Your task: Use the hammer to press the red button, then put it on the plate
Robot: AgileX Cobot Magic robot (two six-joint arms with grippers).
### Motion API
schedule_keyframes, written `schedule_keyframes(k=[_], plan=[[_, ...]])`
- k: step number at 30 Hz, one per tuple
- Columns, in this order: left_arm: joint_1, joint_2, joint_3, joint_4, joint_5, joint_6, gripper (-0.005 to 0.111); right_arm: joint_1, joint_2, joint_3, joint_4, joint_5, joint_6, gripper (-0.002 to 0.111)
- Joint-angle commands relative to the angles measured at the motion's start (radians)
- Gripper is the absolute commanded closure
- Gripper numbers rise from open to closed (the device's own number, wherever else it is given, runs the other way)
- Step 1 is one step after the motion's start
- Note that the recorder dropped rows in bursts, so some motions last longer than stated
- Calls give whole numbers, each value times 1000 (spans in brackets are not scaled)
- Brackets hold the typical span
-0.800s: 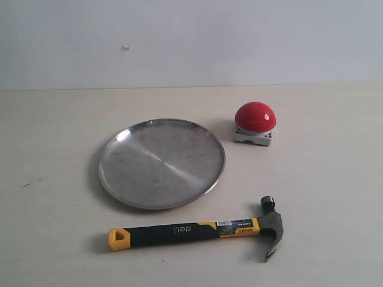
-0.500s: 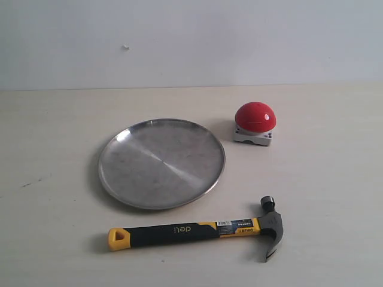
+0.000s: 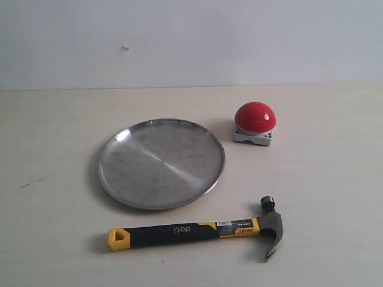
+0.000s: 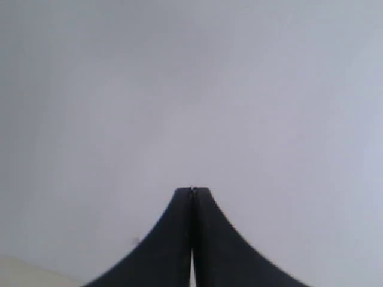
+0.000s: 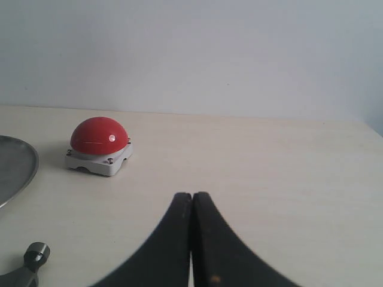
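Observation:
The hammer (image 3: 197, 230) lies flat near the table's front, yellow handle end to the left and dark head (image 3: 272, 230) to the right; its head tip (image 5: 33, 257) shows in the right wrist view. The red button (image 3: 255, 117) (image 5: 99, 136) sits on its grey base behind the hammer head. The silver plate (image 3: 119, 179) rests left of the button; its rim (image 5: 24, 170) shows in the right wrist view. Neither arm appears in the exterior view. My right gripper (image 5: 192, 195) is shut and holds nothing, above the table near the hammer head. My left gripper (image 4: 192, 190) is shut, facing a blank wall.
A pale wooden table (image 3: 335, 191) meets a plain white wall (image 3: 191, 42) at the back. A small mark (image 3: 125, 47) sits on the wall.

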Motion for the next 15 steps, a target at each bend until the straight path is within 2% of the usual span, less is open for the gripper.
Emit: schedule_keyframes(k=[1,6,9,15], plan=[[0,75,-178,22,61,-69,107,-6,-7,5,-1,-1,-2,108],[0,467,-462,242,367,-57,107,-6,-7,5,-1,-1,-2,108],[-20,639,-541,255,456,57,107,-6,-7,5,-1,-1,-2,108],[-192,984,-712,242,697,291,107,-6,-7,5,-1,-1,-2,108]])
